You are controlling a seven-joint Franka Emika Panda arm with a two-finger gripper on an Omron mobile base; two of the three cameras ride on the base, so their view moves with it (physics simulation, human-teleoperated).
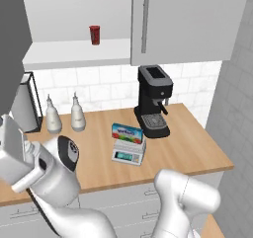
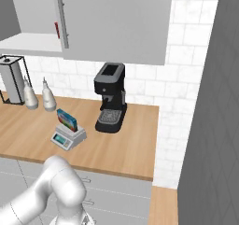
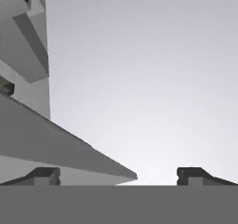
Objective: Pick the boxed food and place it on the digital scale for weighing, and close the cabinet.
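Observation:
The blue boxed food (image 1: pixel 127 132) (image 2: pixel 67 119) rests on the top plate of the light-grey digital scale (image 1: pixel 129 153) (image 2: pixel 68 138), mid-counter. Up on the wall, the cabinet (image 1: pixel 183 19) (image 2: pixel 116 18) has its right door shut, while its left door (image 1: pixel 12 49) stands swung out as a dark panel at the far left. My arm reaches left, toward the lower edge of that door. In the hand view my gripper (image 3: pixel 118 175) is open with nothing held. A grey wedge of the door (image 3: pixel 46 139) runs across just ahead of the fingertips (image 3: pixel 44 175); I cannot tell whether they touch.
A red can (image 1: pixel 94 35) stands on the open cabinet shelf. A black coffee machine (image 1: pixel 154 101) (image 2: pixel 111 98) sits right of the scale. Two white bottles (image 1: pixel 77 113) (image 2: pixel 48 98) and a paper-towel stand (image 1: pixel 27 103) line the back left. A grey wall (image 2: pixel 210 126) bounds the right.

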